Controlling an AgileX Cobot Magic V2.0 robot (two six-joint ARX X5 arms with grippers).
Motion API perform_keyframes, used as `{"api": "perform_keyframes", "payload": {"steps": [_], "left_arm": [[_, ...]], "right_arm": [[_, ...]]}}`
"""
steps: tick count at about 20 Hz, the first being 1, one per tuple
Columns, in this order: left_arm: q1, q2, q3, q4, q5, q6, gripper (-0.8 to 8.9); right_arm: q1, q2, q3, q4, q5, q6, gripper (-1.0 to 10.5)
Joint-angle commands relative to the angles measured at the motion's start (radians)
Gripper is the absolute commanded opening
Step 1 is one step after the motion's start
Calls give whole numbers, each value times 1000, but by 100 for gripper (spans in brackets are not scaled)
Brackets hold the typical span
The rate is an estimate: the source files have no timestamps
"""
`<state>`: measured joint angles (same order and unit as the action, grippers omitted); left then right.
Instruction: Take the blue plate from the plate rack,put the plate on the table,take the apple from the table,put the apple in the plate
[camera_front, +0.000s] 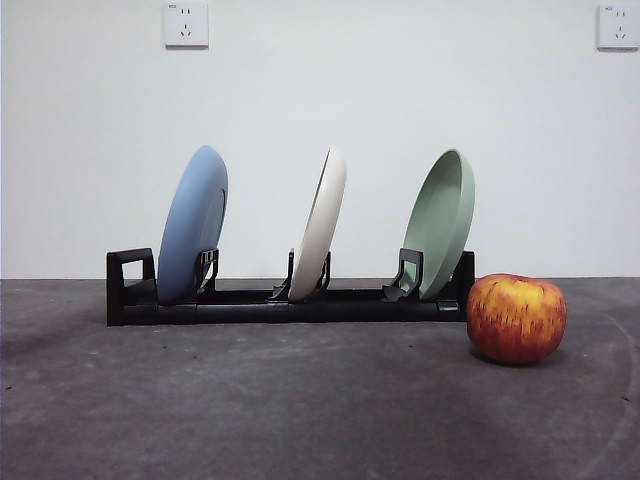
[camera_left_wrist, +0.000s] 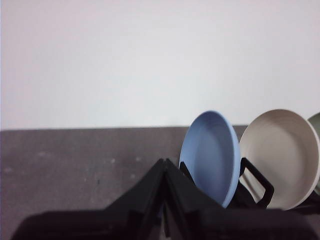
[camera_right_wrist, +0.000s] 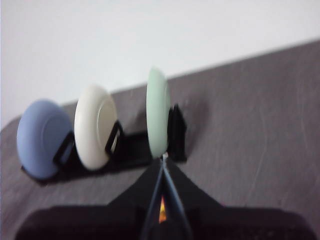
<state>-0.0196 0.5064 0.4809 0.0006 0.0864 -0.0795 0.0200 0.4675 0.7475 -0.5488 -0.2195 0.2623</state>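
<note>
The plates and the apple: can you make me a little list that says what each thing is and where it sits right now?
blue plate: standing on edge in the plate rack, at the end with the squared loop
cream-white plate: middle slot
sage-green plate: slot at the end nearest the apple
apple: on the table, beside that end of the rack
left gripper: jaws shut, holding nothing
right gripper: jaws shut, holding nothing

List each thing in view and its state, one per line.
blue plate: on edge in the rack's end slot
white plate: on edge, middle slot
green plate: on edge, slot nearest the apple
apple: on the table beside the rack
left gripper: shut
right gripper: shut
</note>
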Motion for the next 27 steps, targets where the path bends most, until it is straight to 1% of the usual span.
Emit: {"api": "perform_keyframes", "payload": {"steps": [1,4,7,9,13,15,17,18,19,21,23,26,27], "left_arm": [[1,87,75,-53,2,-8,-4],[1,175,163,-167,27,-10,-4],[1,256,240,-299,87,-52,-4],[1,316,283,-343,130,-79,-4],[1,438,364,-386,243,-106,-5],[1,552,453,-454,317,-113,-5],[0,675,559,-528,366,-112,-5],[0,735,613,-554,389,-112,-4],[-1,792,668,-574,409,-112,-4],[-1,901,779,-603,439,-119,-1],[-1,998,883,-607,445,-158,6],[-2,1131,1038,-613,541,-204,13],[-2,1169,1082,-615,558,-217,65]], "right_arm": [[0,100,95,-99,-17,8,0],[0,192,177,-187,-16,8,1],[0,271,231,-259,-16,7,1],[0,325,257,-278,-21,6,0],[0,421,301,-304,-100,-14,0],[0,493,326,-328,-140,-31,1],[0,555,341,-354,-145,-34,1],[0,579,344,-363,-145,-48,1],[0,598,344,-369,-145,-65,1],[0,627,344,-373,-145,-74,2],[0,647,344,-373,-145,-74,2],[0,661,344,-371,-144,-71,3],[0,661,344,-372,-144,-71,3]]}}
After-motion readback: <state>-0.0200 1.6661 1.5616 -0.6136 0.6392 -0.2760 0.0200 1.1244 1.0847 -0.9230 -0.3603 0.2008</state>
